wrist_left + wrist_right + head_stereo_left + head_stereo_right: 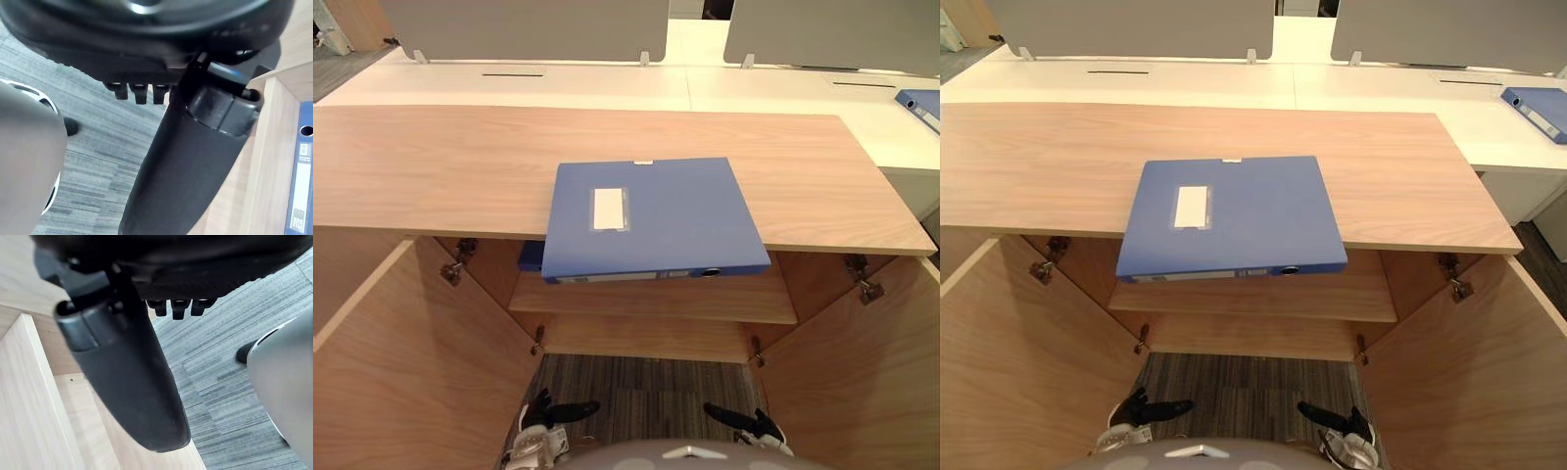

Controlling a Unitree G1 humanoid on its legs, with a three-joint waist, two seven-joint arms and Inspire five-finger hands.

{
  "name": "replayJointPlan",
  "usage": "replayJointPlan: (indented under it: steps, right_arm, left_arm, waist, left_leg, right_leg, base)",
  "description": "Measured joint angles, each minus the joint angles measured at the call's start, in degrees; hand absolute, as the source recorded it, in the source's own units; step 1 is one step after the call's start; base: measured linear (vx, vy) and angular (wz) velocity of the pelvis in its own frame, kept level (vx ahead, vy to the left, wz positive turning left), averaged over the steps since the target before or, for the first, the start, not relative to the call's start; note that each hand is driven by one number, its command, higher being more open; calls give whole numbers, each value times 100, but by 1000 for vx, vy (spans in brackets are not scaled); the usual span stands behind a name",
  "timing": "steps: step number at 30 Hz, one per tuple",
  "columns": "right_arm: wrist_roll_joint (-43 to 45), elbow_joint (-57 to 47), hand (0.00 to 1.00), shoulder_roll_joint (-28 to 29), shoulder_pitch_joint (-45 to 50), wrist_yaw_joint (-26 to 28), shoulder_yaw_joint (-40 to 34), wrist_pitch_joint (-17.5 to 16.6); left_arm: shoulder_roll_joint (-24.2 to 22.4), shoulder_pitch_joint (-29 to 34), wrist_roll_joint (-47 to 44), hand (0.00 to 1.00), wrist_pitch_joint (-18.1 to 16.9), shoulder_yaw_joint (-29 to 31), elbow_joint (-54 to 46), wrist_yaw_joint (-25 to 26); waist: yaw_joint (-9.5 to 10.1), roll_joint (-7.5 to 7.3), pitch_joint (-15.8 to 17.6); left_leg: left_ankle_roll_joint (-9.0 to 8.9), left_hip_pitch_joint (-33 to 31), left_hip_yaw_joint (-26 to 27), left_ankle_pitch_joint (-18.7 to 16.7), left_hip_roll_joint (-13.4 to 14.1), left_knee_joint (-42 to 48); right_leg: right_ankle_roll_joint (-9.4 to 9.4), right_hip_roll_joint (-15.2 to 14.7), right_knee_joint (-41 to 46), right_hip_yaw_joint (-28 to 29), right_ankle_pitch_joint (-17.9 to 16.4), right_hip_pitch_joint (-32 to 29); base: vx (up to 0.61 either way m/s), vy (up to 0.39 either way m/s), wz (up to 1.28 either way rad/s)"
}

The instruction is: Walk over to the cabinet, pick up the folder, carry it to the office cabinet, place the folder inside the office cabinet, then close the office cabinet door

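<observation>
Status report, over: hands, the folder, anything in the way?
Both low, open, empty: left hand, right hand. Blue folder flat on cabinet top, overhanging front edge. Both cabinet doors open; nothing blocking reach.

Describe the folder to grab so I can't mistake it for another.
Start at the wooden cabinet with both doors open. The folder lies flat on its top, overhanging the front edge, white label up. Two other folders, also blue, sit far right on the white desk behind and inside the cabinet at the left.

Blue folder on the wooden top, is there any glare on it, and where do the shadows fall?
Left eye view: the folder is evenly lit, with no bright glare. Right eye view: shadow lies under the cabinet top, on the shelf.
</observation>
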Motion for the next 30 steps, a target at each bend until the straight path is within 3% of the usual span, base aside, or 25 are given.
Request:
replayJointPlan:
  steps: [8,10,14,20,27,30]
  right_arm:
    - [2,246,100,-209,-41,-59,-9,-21]
    - [1,243,100,-277,-32,-75,34,-25]
    - [2,214,100,-310,109,-149,56,-66]
    - [2,34,100,-356,362,-152,226,-73]
    - [-1,-52,100,-336,426,-132,268,-76]
    - [-2,-52,100,-341,417,-130,269,-105]
  left_arm:
    - [151,33,102,100,-26,-828,-162,164]
    - [147,268,100,100,-18,-1036,-653,253]
    - [172,1112,101,100,-113,-1485,-2813,328]
    - [241,1680,91,100,-257,-1520,-4968,494]
    - [432,1763,122,100,-748,-1560,-6526,770]
    - [447,1767,297,100,-756,-1556,-6743,894]
  waist:
    - [-70,58,12]
    - [-100,60,15]
    - [-87,25,76]
    - [-72,66,86]
    - [-18,51,5]
    - [20,73,-30]
  left_leg:
    - [17,287,-186,387,-136,-646]
    - [33,313,-264,484,-186,-773]
    - [-26,309,-465,624,-295,-1046]
    - [15,287,-542,621,-371,-1107]
    - [166,355,-668,599,-404,-1048]
    - [175,408,-681,518,-384,-977]
  right_leg:
    - [-31,38,-88,8,105,56]
    - [-19,17,-89,-13,124,48]
    - [34,-53,-103,-71,150,-10]
    - [154,-126,-90,-16,84,-39]
    - [161,-105,-98,27,96,105]
    - [158,-95,-99,51,99,193]
  base:
    - [-69,-2,3]
    - [-136,2,16]
    - [-131,29,16]
    - [-42,18,2]
    - [63,-2,9]
    - [12,-6,1]
